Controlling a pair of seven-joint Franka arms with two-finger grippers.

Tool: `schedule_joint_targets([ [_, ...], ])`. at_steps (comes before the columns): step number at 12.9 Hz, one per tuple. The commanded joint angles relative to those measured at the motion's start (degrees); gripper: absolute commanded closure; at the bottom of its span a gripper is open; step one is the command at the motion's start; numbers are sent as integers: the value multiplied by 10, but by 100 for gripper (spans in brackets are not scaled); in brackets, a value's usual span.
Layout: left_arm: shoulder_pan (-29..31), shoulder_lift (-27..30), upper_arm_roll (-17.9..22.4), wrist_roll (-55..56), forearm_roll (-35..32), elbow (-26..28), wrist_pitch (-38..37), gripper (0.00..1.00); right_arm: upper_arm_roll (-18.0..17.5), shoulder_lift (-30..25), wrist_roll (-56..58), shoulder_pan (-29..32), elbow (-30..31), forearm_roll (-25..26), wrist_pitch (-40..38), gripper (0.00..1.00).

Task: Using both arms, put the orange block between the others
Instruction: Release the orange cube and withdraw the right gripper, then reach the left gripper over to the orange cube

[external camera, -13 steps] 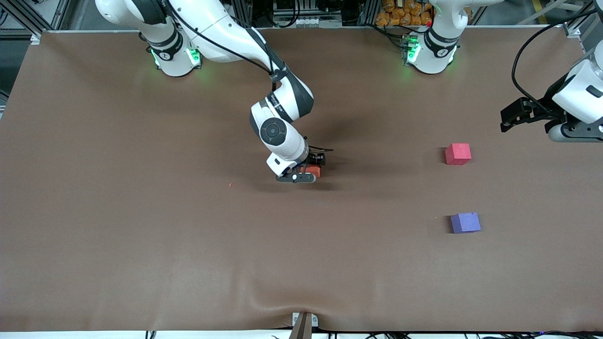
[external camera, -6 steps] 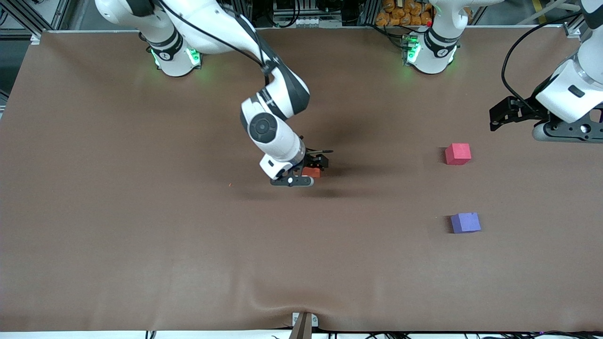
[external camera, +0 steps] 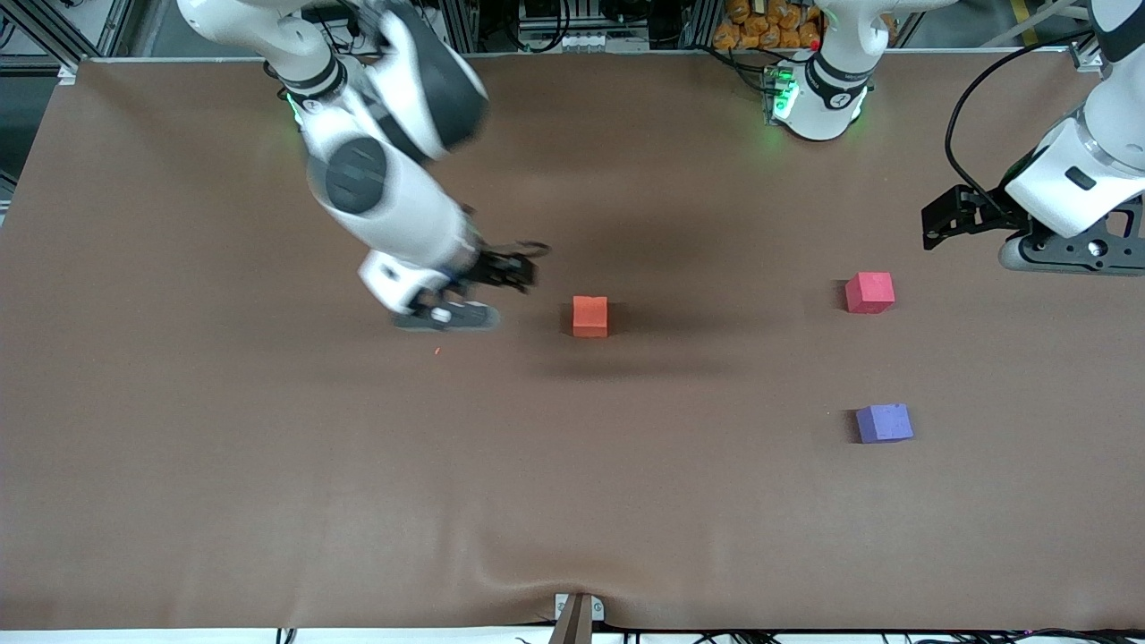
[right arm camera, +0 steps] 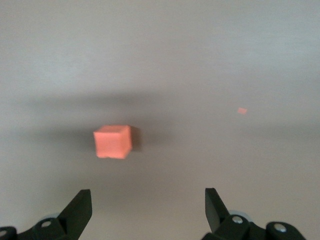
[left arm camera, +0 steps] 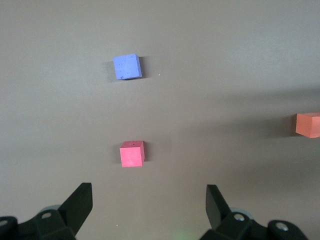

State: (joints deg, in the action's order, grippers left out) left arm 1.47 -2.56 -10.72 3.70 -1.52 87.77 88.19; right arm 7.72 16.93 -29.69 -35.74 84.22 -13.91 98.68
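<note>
— Near the table's middle: sits alone now, the orange block (external camera: 589, 316), flat on the brown table (external camera: 268, 492), freed from the right gripper (external camera: 483, 291)

— And that gripper?

— Pulled up and away toward the right arm's end, blurred with motion, jaws spread wide with nothing between them; shows the same in the right wrist view, orange block (right arm camera: 113, 141) well clear of the fingertips (right arm camera: 80, 205)

— Left gripper (external camera: 971, 219)?

— Hangs over the table at the left arm's end, above and just beside the pinkish-red cube (external camera: 869, 292), fingers fully apart, holding nothing; shifted in a little from where it hung a second ago

— Meaning for the task?

— Looks like a handover by drop-off: carried halfway, set down, left for the other arm. Still well apart from the gap between the pinkish-red cube and the purple cube (external camera: 884, 423), the latter nearer the front camera

— Next?

— Probably a reach by the left arm to the orange block (left arm camera: 308, 124), then a careful set-down in the gap without nudging either neighbour
</note>
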Motion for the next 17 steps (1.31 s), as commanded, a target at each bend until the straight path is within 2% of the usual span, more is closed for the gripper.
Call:
schedule_joint_targets([
  [1, -3, -2, -5, 2, -5, -3, 2, 0, -33, -100, 7, 91, 25, 36, -99, 0],
  [3, -24, -11, -9, 10, -5, -6, 13, 0, -80, -131, 61, 194, 2, 62, -169, 0],
  [4, -38, -20, -10, 26, -5, -7, 15, 0, -89, -133, 107, 230, -15, 74, -202, 0],
  [5, -58, -27, -10, 46, -5, -7, 15, 0, -90, -140, 145, 253, -25, 84, -227, 0],
  [8, -130, -73, -9, 148, -9, -22, 21, 0, -87, -160, 248, 323, -25, 114, -236, 0],
  [9, -152, -103, -10, 190, -8, -43, 23, 0, -86, -161, 286, 341, -24, 128, -237, 0],
  [10, -198, -156, -9, 238, -9, -74, 45, 0, -86, -162, 324, 362, -23, 135, -240, 0],
  [13, -283, -247, -5, 339, -12, -90, 108, 0, -85, -160, 361, 390, -17, 136, -233, 0],
  [17, -362, -326, -4, 413, -13, -90, 197, 0, -83, -160, 371, 391, 19, 150, -184, 0],
])
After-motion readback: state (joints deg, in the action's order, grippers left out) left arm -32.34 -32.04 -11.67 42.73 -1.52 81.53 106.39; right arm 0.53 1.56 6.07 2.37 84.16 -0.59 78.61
